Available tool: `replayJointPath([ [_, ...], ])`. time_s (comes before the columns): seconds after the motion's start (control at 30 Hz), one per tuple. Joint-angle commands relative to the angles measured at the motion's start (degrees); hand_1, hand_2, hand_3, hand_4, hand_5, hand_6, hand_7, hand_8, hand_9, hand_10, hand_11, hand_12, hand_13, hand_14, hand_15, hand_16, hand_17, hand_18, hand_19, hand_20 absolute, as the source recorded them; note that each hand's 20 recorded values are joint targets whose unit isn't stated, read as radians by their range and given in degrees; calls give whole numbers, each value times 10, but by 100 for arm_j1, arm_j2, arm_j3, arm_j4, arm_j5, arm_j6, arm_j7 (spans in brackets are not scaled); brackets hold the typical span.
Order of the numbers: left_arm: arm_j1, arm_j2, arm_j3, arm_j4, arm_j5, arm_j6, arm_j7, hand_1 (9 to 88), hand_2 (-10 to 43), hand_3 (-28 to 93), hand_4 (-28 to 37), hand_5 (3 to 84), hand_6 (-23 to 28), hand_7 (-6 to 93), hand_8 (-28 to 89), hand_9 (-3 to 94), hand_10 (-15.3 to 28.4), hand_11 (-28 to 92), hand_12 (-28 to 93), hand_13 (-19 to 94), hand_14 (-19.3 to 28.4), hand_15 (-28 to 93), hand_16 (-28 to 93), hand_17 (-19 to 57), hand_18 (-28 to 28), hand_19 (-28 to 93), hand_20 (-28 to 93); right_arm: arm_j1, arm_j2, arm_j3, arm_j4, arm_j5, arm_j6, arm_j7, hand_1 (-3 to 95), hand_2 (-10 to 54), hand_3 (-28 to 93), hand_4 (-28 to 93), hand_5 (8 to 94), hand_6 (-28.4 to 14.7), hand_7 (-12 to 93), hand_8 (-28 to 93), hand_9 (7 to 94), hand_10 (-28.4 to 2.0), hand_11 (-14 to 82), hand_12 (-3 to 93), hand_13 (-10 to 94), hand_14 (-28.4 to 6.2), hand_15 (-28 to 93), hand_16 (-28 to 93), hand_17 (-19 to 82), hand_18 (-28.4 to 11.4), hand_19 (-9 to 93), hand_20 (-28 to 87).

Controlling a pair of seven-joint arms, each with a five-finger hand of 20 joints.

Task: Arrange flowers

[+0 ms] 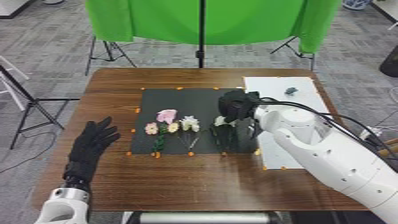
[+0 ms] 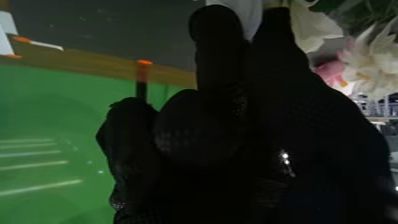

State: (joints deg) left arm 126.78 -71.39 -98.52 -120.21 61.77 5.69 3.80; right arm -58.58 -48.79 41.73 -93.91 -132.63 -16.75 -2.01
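As our right hand (image 1: 237, 104) pinches a white flower (image 1: 220, 121) over the black mat (image 1: 182, 96), left hand (image 1: 86, 146) relaxed, we could bruise its petals by squeezing too hard.

The brown wooden tabletop (image 1: 200, 192) bears a dark mat (image 1: 158, 102) at its middle and a long white sheet (image 1: 306, 102) to the right, running from far to near. Small orange pieces (image 1: 180, 88) dot the edges of both.
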Motion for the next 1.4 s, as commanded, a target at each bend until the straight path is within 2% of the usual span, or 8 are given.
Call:
replayJointPath([
  [0.03,61,-43,-19,0,86,-91,-92,166,121,604,-283,380,65,57,-50,388,145,155,81,290,195,261,-28,11,146,149,182,1,16,54,-40,15,-180,82,491,-95,620,-269,669,34,252,8,762,-89,240,352,842,-17,678,345,621,-111,932,629],
  [0.13,45,-40,-12,5,93,-92,-104,168,116,611,-283,380,65,58,-50,388,145,155,81,290,195,260,-28,11,146,149,182,-12,12,121,-69,71,-229,130,422,-95,672,-280,655,34,246,-117,738,-100,301,267,839,-20,677,344,617,-115,932,628],
  [0.47,49,-43,-28,-3,108,-120,-133,173,108,621,-283,380,65,60,-50,388,145,155,81,290,194,260,-27,11,146,148,182,-270,29,1147,-414,387,-761,319,337,-95,653,-266,619,22,211,-112,721,-123,279,259,829,-35,663,341,605,-125,932,618],
  [0.67,87,-34,-49,-15,96,-92,-127,177,107,618,-283,380,66,59,-50,387,145,156,81,290,194,260,-27,11,146,149,183,-117,52,1434,294,361,730,1231,210,-95,677,-208,612,15,186,-98,714,-137,249,254,807,-63,645,336,570,-147,932,592],
  [0.8,56,-42,-19,-4,107,-95,-112,178,106,618,-283,380,66,59,-50,388,145,157,81,290,194,260,-27,11,146,148,182,85,-64,1495,900,239,470,2073,236,-95,688,-172,543,3,150,-85,602,-141,117,190,803,-65,624,299,561,-142,932,525],
  [1.03,37,-34,-17,9,106,-130,-139,179,106,616,-283,380,66,59,-50,387,144,156,81,290,194,259,-27,11,146,148,182,116,-352,1520,1724,15,-222,2480,273,-95,695,-186,470,8,124,-78,488,-156,53,150,805,-61,610,278,562,-135,932,461],
  [1.23,-11,-29,1,31,108,-142,-141,179,106,617,-283,380,65,59,-50,387,144,156,81,290,194,258,-27,11,145,147,181,37,-594,1525,2219,-50,-265,2534,306,-95,707,-214,457,27,135,-83,499,-159,65,142,816,-49,605,270,567,-133,932,452],
  [1.4,8,-40,-4,25,106,-144,-150,179,106,616,-283,380,65,60,-50,388,144,156,81,290,194,259,-27,11,145,147,182,-214,-592,1424,2353,-123,386,2589,420,-95,708,-238,513,43,179,-109,599,-137,107,161,845,-33,616,273,601,-119,932,495],
])
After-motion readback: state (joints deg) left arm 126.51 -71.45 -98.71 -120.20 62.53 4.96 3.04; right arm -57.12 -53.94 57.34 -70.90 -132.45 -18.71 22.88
